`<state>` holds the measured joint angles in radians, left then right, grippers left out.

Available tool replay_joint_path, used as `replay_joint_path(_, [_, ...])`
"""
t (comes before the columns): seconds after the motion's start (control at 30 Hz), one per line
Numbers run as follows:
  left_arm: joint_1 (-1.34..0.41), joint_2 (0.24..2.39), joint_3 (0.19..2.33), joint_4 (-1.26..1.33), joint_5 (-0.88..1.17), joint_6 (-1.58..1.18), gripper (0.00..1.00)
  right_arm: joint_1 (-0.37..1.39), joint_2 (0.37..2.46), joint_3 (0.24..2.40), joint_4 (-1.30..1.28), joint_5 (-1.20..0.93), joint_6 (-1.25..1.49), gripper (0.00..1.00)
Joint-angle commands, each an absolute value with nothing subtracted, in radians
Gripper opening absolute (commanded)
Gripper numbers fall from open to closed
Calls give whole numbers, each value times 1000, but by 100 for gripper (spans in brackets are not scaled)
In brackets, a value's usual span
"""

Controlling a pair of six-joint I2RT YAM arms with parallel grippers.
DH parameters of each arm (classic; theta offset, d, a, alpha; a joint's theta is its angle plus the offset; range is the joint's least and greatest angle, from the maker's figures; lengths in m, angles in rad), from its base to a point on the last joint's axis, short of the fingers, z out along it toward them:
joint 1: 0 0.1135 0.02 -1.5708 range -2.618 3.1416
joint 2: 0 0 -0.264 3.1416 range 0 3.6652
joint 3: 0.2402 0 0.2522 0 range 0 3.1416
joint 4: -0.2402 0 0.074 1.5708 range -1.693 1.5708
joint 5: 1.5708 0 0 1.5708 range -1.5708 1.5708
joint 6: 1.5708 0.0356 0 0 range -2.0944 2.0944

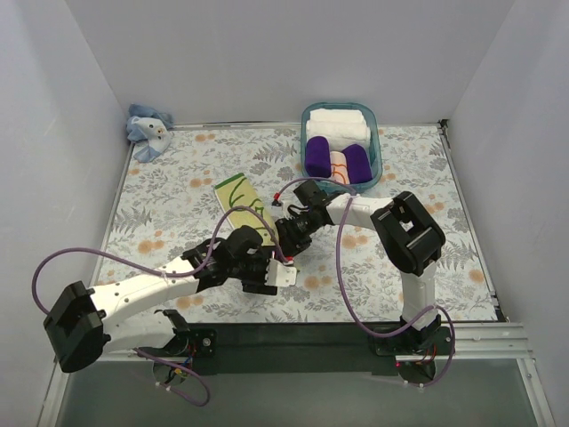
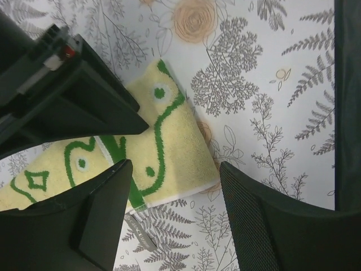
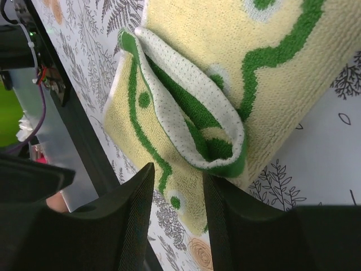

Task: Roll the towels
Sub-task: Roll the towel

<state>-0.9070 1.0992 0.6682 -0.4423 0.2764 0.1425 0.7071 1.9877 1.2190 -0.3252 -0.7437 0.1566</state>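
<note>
A pale yellow-green towel (image 1: 238, 197) with green swirls lies on the floral table, its near end folded over into a loose curl (image 3: 194, 121). My right gripper (image 3: 177, 217) hovers at that curl with its jaws open; the towel's flat part (image 3: 186, 186) shows in the gap. My left gripper (image 2: 175, 220) is open just off the towel's white-edged end (image 2: 169, 141), with nothing between its fingers. From above, both grippers (image 1: 258, 247) (image 1: 284, 236) meet at the towel's near end. A light blue towel (image 1: 148, 129) lies crumpled in the back left corner.
A teal basket (image 1: 380, 147) at the back right holds white folded towels (image 1: 338, 123) and deep purple rolls (image 1: 317, 156). The right gripper's body (image 2: 62, 96) fills the upper left of the left wrist view. White walls enclose the table on three sides.
</note>
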Motion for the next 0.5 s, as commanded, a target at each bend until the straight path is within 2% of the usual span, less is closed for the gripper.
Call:
replay_joint_path(0.0, [-971, 1130, 654, -408, 149, 186, 59, 710, 2009, 1206, -290, -761, 193, 40])
replay_joint_path(0.13, [-1023, 1157, 624, -376, 100, 181, 58, 710, 2002, 1184, -249, -769, 277, 36])
replay_joint_path(0.47, [-1085, 1370, 635, -359, -41, 209, 46, 727, 1922, 1052, -126, -736, 440, 23])
